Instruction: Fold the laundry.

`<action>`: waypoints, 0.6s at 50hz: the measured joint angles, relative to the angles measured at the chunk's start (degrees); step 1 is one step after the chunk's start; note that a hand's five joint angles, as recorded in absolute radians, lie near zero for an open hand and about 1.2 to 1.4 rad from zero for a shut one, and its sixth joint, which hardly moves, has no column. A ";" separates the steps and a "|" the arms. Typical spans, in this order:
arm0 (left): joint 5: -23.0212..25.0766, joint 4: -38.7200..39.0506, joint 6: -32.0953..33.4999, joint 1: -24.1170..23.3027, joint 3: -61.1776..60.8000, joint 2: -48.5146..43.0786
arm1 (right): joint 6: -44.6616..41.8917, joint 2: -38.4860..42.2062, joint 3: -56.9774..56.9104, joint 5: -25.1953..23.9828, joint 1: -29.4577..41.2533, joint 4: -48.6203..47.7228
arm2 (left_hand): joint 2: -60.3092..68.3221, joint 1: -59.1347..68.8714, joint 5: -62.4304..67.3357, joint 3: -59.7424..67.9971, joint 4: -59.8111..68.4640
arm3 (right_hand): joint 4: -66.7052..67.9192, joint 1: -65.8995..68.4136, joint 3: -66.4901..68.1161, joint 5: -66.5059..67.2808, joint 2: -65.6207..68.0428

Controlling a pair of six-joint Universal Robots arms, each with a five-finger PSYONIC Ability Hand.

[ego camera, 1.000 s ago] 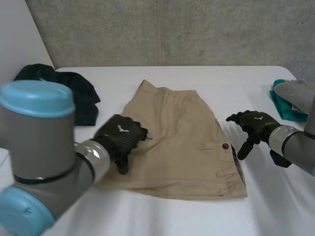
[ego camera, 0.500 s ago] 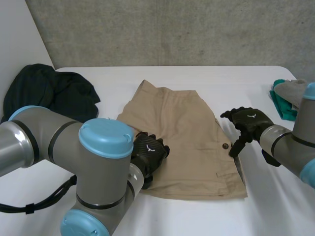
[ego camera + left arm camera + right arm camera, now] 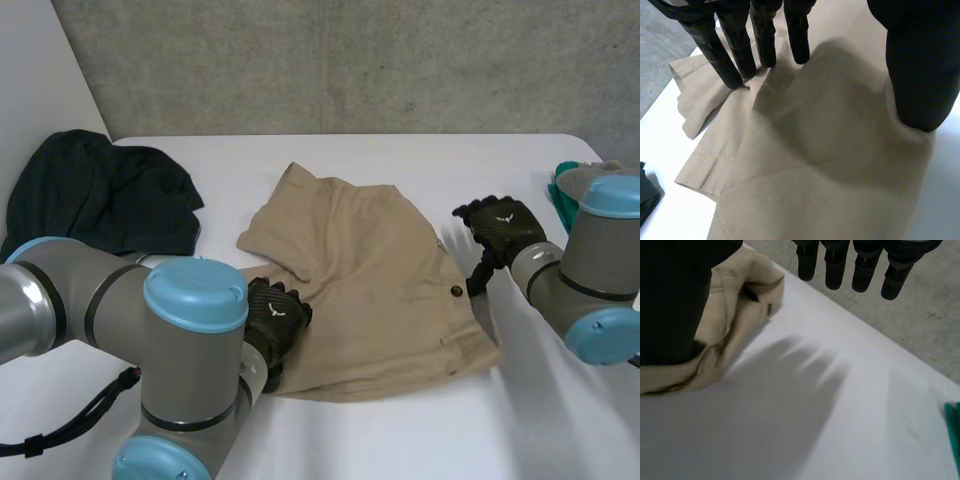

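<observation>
Tan shorts (image 3: 370, 270) lie spread in the middle of the white table (image 3: 400, 440), with their left side rumpled into a fold. My left hand (image 3: 275, 318) rests on the shorts' near left edge. In the left wrist view its straight fingers (image 3: 725, 60) and thumb (image 3: 917, 65) press down on the tan cloth (image 3: 815, 190) without gripping it. My right hand (image 3: 500, 228) is at the shorts' right edge, by the buttoned pocket. In the right wrist view its fingers (image 3: 835, 270) hang straight over bare table, and its thumb (image 3: 670, 300) sits against the bunched tan edge (image 3: 740, 295).
A dark garment (image 3: 100, 195) lies heaped at the back left of the table. Teal and grey cloths (image 3: 575, 195) are piled at the right edge. A concrete wall runs behind the table.
My left hand has moved down onto the shorts and the cloth's left side has bunched up. My right hand has moved slightly back along the right edge.
</observation>
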 measured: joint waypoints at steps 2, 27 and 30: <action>-0.24 0.05 0.15 0.21 -0.03 -0.13 | 0.37 1.33 -1.87 0.52 0.14 -0.59 | 0.22 0.04 0.54 0.01 0.11 | 0.00 0.00 0.00 0.00 0.00; -0.95 0.16 0.03 1.11 -2.14 1.96 | 5.66 9.98 -12.84 1.39 4.38 3.32 | 2.70 1.46 3.61 2.53 2.89 | 0.00 0.00 0.00 -0.01 0.00; -0.97 0.15 0.03 1.35 -2.38 2.15 | 5.78 10.99 -13.98 1.24 4.55 2.75 | 2.71 1.46 3.60 2.53 2.88 | 0.00 0.00 0.00 -0.01 0.00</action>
